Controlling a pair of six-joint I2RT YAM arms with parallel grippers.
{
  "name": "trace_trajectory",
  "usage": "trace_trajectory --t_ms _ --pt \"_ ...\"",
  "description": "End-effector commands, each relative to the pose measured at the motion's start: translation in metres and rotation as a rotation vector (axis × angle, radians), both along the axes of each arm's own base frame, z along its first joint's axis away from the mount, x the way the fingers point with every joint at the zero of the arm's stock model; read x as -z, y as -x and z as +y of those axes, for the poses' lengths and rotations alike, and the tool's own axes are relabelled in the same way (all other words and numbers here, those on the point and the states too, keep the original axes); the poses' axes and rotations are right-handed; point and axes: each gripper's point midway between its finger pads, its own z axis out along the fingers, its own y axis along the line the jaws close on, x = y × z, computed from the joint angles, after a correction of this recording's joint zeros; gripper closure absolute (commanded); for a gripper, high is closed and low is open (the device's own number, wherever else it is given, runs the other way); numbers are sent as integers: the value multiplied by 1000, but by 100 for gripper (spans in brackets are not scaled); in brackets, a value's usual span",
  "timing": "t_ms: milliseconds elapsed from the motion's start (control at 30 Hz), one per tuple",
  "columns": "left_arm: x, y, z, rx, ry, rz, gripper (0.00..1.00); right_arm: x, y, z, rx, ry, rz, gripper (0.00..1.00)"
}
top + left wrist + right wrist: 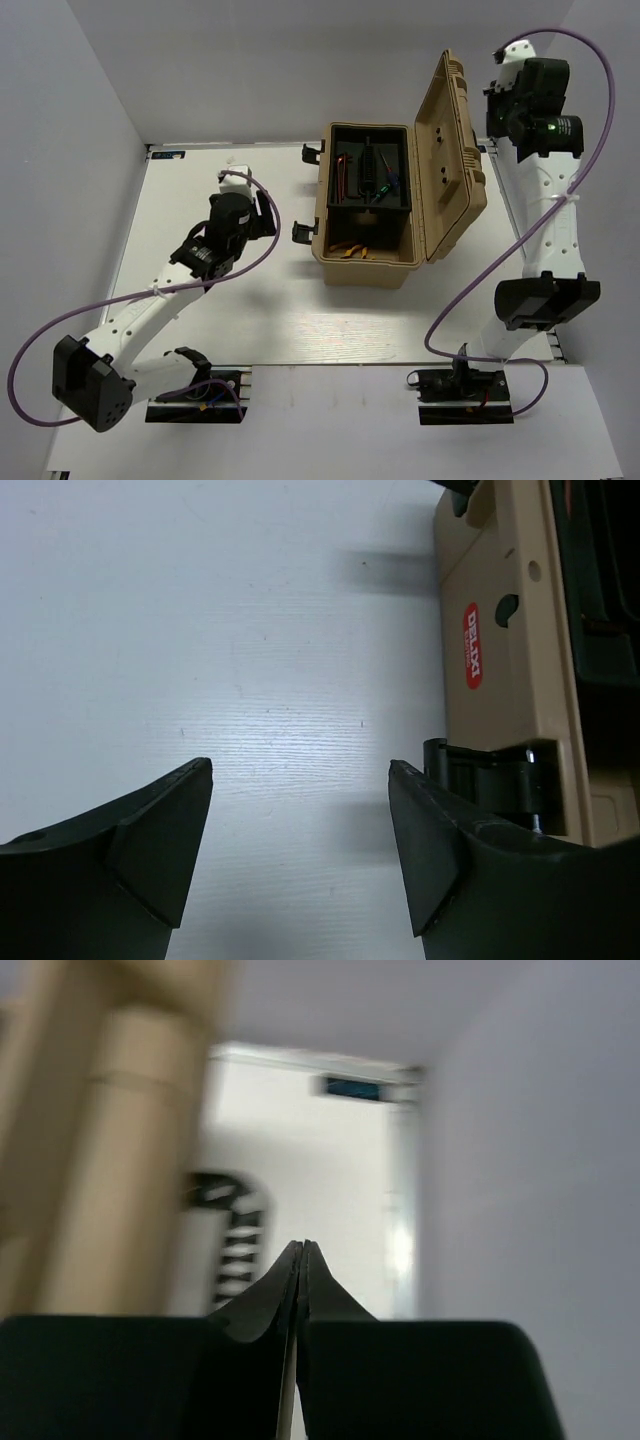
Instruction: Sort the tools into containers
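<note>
The tan toolbox [340, 262] stands open at mid table, its lid [452, 160] swung up to the right. Its black tray [350, 205] holds thin tools with a reddish handle [344, 172] and a blue handle [392, 183]. Yellow-and-black pliers handles [352, 251] show in the box below the tray. My left gripper [270, 224] is open and empty just left of the box; in the left wrist view [300, 768] only bare table lies between its fingers, and the box side [500, 680] is to the right. My right gripper [302, 1247] is shut and empty, raised beside the lid [100, 1160].
Black latches [312, 153] stick out from the box's left side; one [490, 780] is close to my left gripper's right finger. White walls enclose the table on the left, back and right. Purple cables loop around both arms.
</note>
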Motion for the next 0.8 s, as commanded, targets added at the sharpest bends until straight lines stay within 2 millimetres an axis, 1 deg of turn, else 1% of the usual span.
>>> trace_trajectory --t_ms 0,33,67,100,133,167,200,233,300,333,367,400,433,467,500,533,567,600,633,667,700,733,767 --pt "13 0 5 -28 -13 51 19 27 38 87 -433 -324 206 100" --pt "17 -1 2 -25 15 71 19 27 43 96 -475 -354 218 100" --pt "24 -2 -1 -18 20 92 19 29 52 113 -568 -411 239 100" --pt "30 -1 -1 -24 25 105 19 24 60 128 -641 -471 243 100" --pt "41 0 -1 -36 31 131 19 23 65 135 -684 -495 246 100" --pt "45 2 -1 -36 26 139 19 14 78 153 -793 -561 255 100" --pt "51 4 0 -43 30 153 19 7 85 162 -835 -608 258 100" --pt "52 6 2 -43 31 152 19 -4 97 176 -942 -670 260 100" --pt "51 7 2 -42 37 143 19 -16 106 183 -996 -718 257 100" --pt "47 9 1 -34 47 135 19 -26 120 202 -1085 -779 280 100" --pt "47 9 1 -34 47 135 19 -30 123 206 -1117 -787 272 100" --pt "47 9 1 -34 47 135 19 -34 132 212 -1119 -839 305 100" --pt "47 9 1 -34 47 135 19 -44 137 217 -1194 -839 272 100" --pt "44 9 1 -37 60 128 19 -38 138 219 -1200 -868 298 100" --pt "44 9 1 -37 60 128 18 -42 144 222 -1219 -872 295 100" --pt "40 10 2 -37 66 118 18 -43 144 225 -1203 -862 289 100" --pt "42 11 2 -37 62 126 18 -39 135 221 -1124 -820 262 100" --pt "42 11 2 -37 62 126 18 -39 131 217 -1078 -761 222 100" --pt "42 11 2 -37 62 126 18 -30 114 207 -963 -691 187 100" --pt "42 12 0 -29 75 131 18 -30 103 194 -849 -636 136 100" --pt "48 11 -1 -30 71 139 19 -12 94 186 -772 -625 149 100" --pt "45 11 -8 -4 100 136 22 -25 81 162 -621 -540 35 100" --pt "49 9 -11 5 101 146 24 -23 78 155 -574 -530 22 100"
